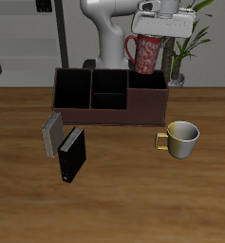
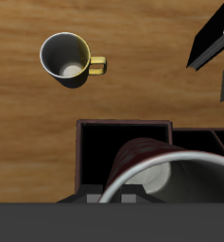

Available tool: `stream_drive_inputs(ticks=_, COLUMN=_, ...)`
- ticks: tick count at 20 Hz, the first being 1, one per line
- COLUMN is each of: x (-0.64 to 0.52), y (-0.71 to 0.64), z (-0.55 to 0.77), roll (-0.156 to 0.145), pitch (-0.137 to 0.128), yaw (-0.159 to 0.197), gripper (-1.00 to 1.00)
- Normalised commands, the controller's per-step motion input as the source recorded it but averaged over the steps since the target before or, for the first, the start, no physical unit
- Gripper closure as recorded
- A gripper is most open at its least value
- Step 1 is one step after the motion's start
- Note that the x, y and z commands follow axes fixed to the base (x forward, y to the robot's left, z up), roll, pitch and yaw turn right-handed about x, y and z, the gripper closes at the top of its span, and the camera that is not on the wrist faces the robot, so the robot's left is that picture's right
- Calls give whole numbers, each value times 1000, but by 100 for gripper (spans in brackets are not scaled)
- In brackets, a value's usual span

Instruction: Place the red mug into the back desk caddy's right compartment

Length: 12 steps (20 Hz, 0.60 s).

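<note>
While the front of the desk is carrying only bystanders, a black book and a grey book are standing side by side near the caddy's other end, and a cream-yellow mug is standing apart with its handle pointing toward them; none of these is touching the caddy, so they are leaving the approach free. Farther back, the back desk caddy is sitting lengthwise across the desk, and its wide, undivided right compartment is lying open directly beneath the load. Above it, the end effector is holding the red mug by its top, upright or nearly so, with the mug's base hanging just over the compartment's back wall rather than inside it; I judge it is being carried high so that it clears the walls before being lowered. In the wrist view the mug's rim is filling the foreground over the dark compartment, which suggests fair alignment. The fingers themselves are hidden behind the mug and the wrist housing, so the exact grip is hard to make out, but the handle is clearly distinguishable. Behind the arm, a potted plant is partly cut off.
</note>
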Motion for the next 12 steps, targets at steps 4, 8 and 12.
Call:
stream_drive_inputs(ticks=4, x=114, y=-4, z=-66, roll=-22, pitch=20, yaw=-22, gripper=100)
stream_drive_inputs(ticks=8, x=43, y=62, z=-68, roll=7, pitch=9, yaw=-4, gripper=100)
stream_drive_inputs(ticks=12, x=55, y=82, z=-108, roll=50, pitch=36, yaw=-37, gripper=100)
